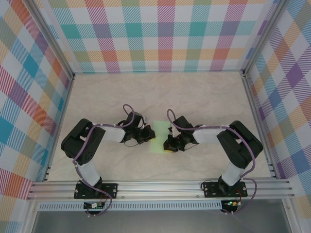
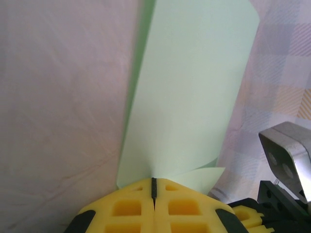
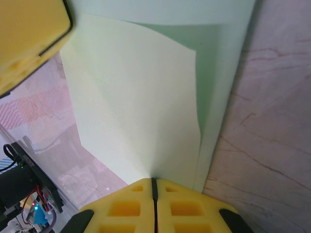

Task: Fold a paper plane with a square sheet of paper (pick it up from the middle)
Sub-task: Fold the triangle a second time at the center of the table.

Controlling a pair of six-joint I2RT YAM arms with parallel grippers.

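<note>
The paper (image 1: 159, 132) is a pale mint-green sheet, plain and unmarked, sitting at the middle of the table (image 1: 204, 97) in the narrow gap between the two grippers. From above it shows as a small pale patch with a brighter green edge at its near end.

In the left wrist view the paper (image 2: 194, 87) runs away from the camera as a long smooth band with one rounded far corner. A small pointed flap sticks out to the right just above the fingers.

In the right wrist view the paper (image 3: 141, 107) is doubled. A yellower upper layer bows over a greener layer beneath, and its free corner stands up near the top right.

The left gripper (image 2: 154, 187) has its yellow fingers pressed together on the paper's edge. The right gripper (image 3: 154, 187) is likewise closed on the opposite edge.

From above, the left gripper (image 1: 148, 137) and right gripper (image 1: 168, 143) face each other across the sheet. Checked walls (image 1: 165, 34) surround the marbled table.
</note>
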